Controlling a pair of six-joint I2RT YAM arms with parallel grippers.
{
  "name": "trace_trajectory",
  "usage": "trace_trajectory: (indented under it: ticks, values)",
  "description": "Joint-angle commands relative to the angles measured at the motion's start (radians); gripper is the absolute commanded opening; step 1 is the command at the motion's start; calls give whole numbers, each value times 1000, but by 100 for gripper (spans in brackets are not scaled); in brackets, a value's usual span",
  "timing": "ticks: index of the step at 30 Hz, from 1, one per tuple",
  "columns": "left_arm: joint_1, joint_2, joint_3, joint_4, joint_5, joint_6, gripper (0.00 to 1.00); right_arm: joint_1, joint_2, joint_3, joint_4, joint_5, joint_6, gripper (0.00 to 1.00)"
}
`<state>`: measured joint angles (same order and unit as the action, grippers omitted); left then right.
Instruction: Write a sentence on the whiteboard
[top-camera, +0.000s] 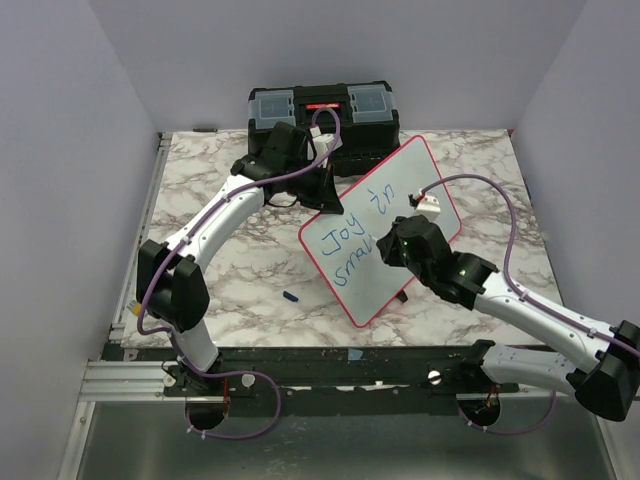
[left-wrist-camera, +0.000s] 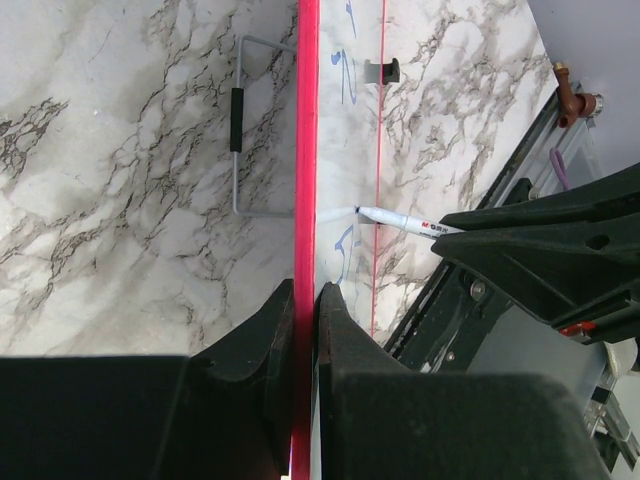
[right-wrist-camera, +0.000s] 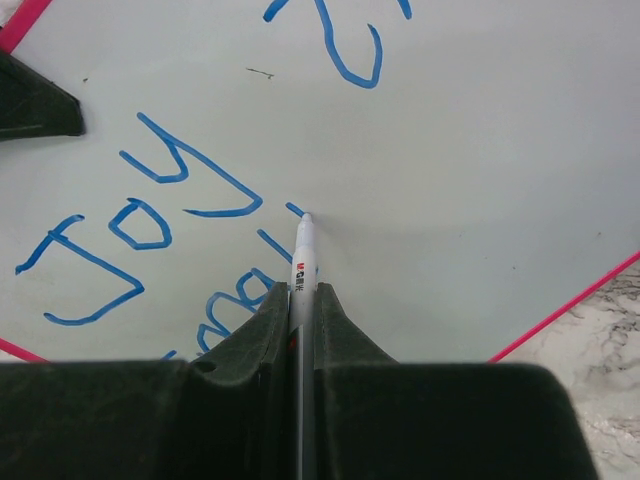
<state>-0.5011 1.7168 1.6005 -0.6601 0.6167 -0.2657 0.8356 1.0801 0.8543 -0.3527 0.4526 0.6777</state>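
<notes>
The whiteboard (top-camera: 415, 175), white with a red-pink rim, stands tilted on the marble table (top-camera: 230, 270) with "Joy in smal" on it in blue. My left gripper (top-camera: 328, 197) is shut on its upper left edge; in the left wrist view the red rim (left-wrist-camera: 306, 150) runs between the jaws of the left gripper (left-wrist-camera: 304, 300). My right gripper (top-camera: 393, 243) is shut on a white marker (right-wrist-camera: 303, 250), whose tip touches the board (right-wrist-camera: 480, 180) beside the last blue stroke. The left wrist view also shows the marker (left-wrist-camera: 400, 222) meeting the board.
A black toolbox (top-camera: 320, 110) stands behind the board at the table's far edge. A small blue cap (top-camera: 291, 296) lies on the table left of the board. The board's wire stand (left-wrist-camera: 237, 130) shows behind it. Walls enclose the table.
</notes>
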Motion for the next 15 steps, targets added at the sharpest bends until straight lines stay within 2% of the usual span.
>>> trace_trajectory:
  ticks: [1,15]
  values:
    - [-19,-12,9,-42,-51,88,0,-2,-3,-45,-45,-3,24,1]
    - [-25,-21,2,-30,-49,80,0,-2,-29,-82,-75,-11,60,1]
